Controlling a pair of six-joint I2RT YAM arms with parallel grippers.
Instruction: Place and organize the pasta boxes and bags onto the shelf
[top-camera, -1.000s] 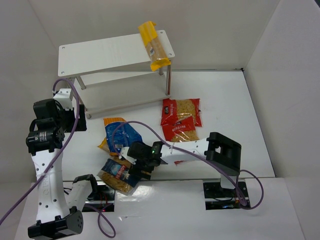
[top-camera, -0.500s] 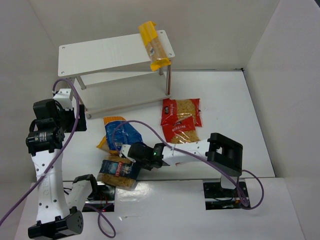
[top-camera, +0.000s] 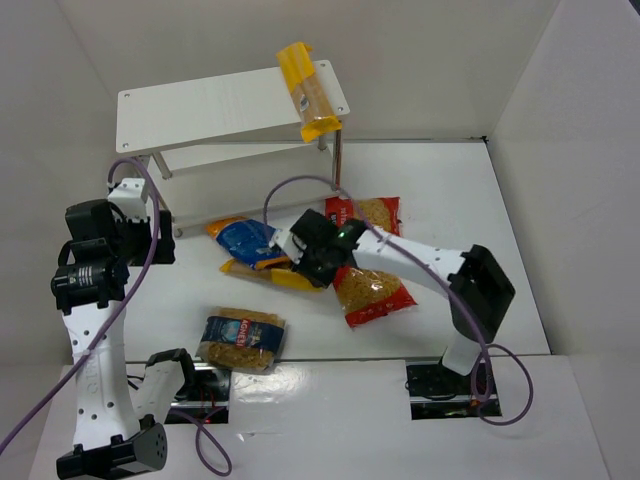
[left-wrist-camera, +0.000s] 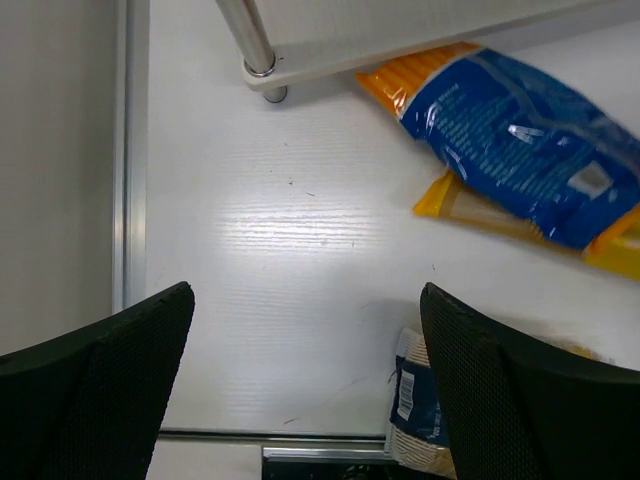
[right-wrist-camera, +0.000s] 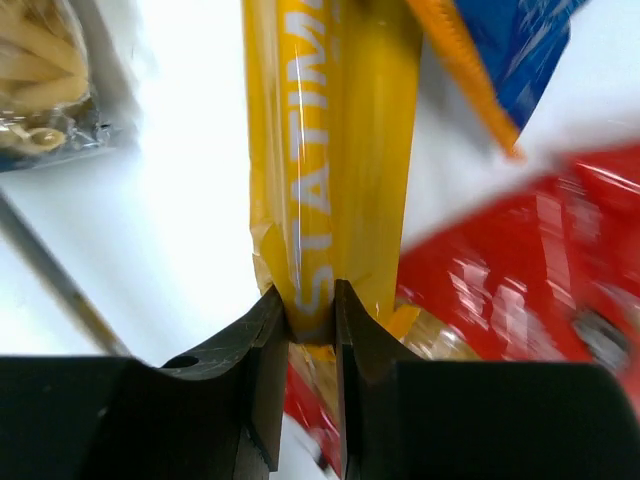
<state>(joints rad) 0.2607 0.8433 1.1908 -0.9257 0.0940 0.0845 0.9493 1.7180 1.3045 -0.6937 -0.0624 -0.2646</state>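
Observation:
My right gripper (top-camera: 310, 263) (right-wrist-camera: 312, 310) is shut on the end of a long yellow spaghetti pack (top-camera: 292, 278) (right-wrist-camera: 330, 140). A blue yellow-edged bag (top-camera: 248, 240) (left-wrist-camera: 520, 125) lies across that pack, in front of the white two-tier shelf (top-camera: 210, 105). Another yellow spaghetti pack (top-camera: 306, 92) rests on the right end of the top tier. One red bag (top-camera: 375, 290) (right-wrist-camera: 520, 260) lies under my right arm, a second red bag (top-camera: 372, 211) behind it. A clear blue-labelled bag (top-camera: 240, 338) (left-wrist-camera: 415, 400) sits near the front edge. My left gripper (top-camera: 152, 238) (left-wrist-camera: 306, 292) hangs open over bare table.
A shelf leg (left-wrist-camera: 252, 45) and the lower board's corner stand at the top of the left wrist view. White walls close in the table on the left, back and right. A purple cable (top-camera: 290, 185) arches over the right arm.
My right gripper shut on the yellow spaghetti pack and carried it back toward the shelf, the blue bag moving with it. The red bags stayed in place. The left arm stayed still.

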